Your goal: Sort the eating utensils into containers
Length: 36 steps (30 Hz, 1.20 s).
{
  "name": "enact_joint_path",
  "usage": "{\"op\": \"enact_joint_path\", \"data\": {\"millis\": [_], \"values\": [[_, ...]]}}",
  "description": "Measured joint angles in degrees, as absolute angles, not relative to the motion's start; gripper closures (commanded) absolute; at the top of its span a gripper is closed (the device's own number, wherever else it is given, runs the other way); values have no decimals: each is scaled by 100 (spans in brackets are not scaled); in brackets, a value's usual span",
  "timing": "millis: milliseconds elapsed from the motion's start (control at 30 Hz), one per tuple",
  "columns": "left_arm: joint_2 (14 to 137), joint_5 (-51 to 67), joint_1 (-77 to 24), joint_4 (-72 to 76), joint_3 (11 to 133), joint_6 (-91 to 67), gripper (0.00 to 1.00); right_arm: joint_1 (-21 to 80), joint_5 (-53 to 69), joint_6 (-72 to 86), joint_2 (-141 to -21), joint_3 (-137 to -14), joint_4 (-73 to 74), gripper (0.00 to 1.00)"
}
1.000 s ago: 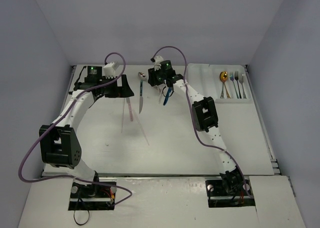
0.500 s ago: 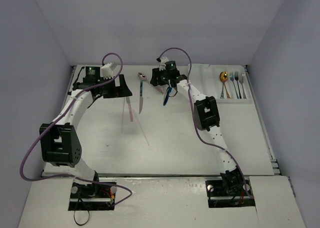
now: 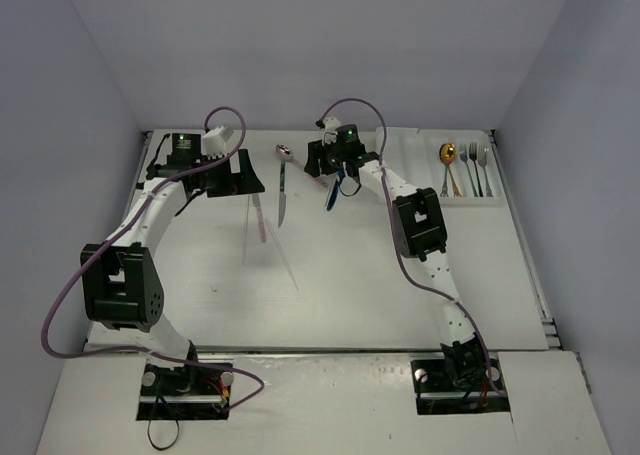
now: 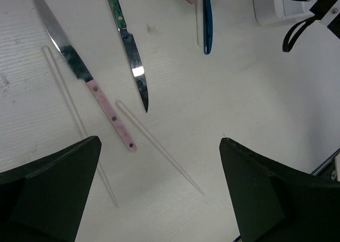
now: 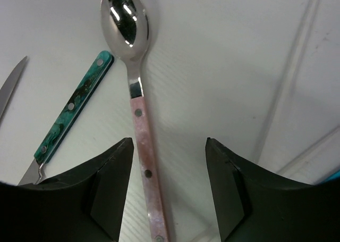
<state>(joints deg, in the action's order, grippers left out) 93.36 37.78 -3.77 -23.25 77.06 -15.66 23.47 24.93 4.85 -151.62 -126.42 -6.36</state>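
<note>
- Pink-handled spoon (image 5: 139, 109): flat on the table (image 3: 350, 275) near its far edge, silver bowl pointing away from the right wrist camera, handle running back between the two fingers.
- Right gripper (image 5: 169, 194): low over the spoon's handle, jaws partly apart, a strip of bare table on either side of the handle, nothing gripped.
- Teal-handled knife (image 5: 74, 106): just left of the spoon in the right wrist view, handle end close to the spoon's neck but not touching.
- Blue utensil (image 3: 335, 190): on the table just beside the right gripper on its near side, between the spoon and the tray.
- Pink-handled knife (image 4: 87, 82) and two pale sticks (image 4: 159, 146): loose on the table left of the teal-handled knife, one stick nearly parallel to the pink-handled knife.
- Left gripper (image 4: 159, 199): above this group, jaws spread wide, empty.
- White tray (image 3: 425, 160): at the far right of the table, well apart from the spoon, the right arm crossing in front of its left end.
- Gold spoon (image 3: 448, 155) and several forks (image 3: 472, 170): side by side in the tray's right-hand part; exact compartments not distinguishable.
</note>
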Motion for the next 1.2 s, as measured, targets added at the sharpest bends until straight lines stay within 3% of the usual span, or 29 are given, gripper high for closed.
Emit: {"op": "enact_joint_path", "data": {"millis": [200,533,700,833,1200], "values": [[9368,3778,-373,-2333,7706,-1566,5,2533,2486,106,-15128,-12604,-598,40],[9402,3774,-373,-2426,7712,-1535,5,2758,1889,-759,-15128,-12731,-192,50],[9457,3771,-373,-2496,7716,-1519,5,2963,1392,-1310,-15067,-12746,32,66],[9476,3771,-373,-2569,7723,-1517,5,3068,1234,-1603,-15014,-12746,263,99],[9443,3744,-373,-2730,7736,-1411,5,3116,1298,-1537,-14787,-12560,626,100]]}}
